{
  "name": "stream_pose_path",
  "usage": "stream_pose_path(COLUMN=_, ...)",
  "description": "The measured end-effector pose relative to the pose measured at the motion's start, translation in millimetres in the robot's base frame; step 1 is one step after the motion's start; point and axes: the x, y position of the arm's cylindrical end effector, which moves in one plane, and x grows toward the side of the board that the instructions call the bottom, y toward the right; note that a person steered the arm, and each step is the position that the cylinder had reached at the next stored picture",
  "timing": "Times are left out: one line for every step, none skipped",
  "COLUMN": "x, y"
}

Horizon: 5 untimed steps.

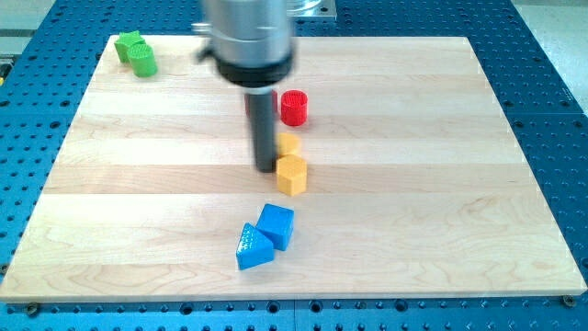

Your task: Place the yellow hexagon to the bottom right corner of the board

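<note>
The yellow hexagon point(291, 175) stands near the middle of the wooden board point(441, 184). My tip point(265, 168) is down on the board just left of it, close to or touching its left side. A second yellow block point(289, 143) sits right behind the hexagon, partly hidden by the rod; its shape is unclear. A red cylinder point(294, 108) stands further toward the view's top, just right of the rod.
A blue cube point(276, 225) and a blue triangular block point(253, 248) sit together below the hexagon. Two green blocks point(136, 53) sit at the board's top left corner. The arm's grey body point(248, 37) hangs over the top centre.
</note>
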Motion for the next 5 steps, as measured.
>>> stream_pose_path(x=40.4, y=67.5)
stream_pose_path(x=28.4, y=49.1)
stream_pose_path(x=27.2, y=-2.1)
stream_pose_path(x=52.8, y=-7.9)
stream_pose_path(x=71.3, y=102.5)
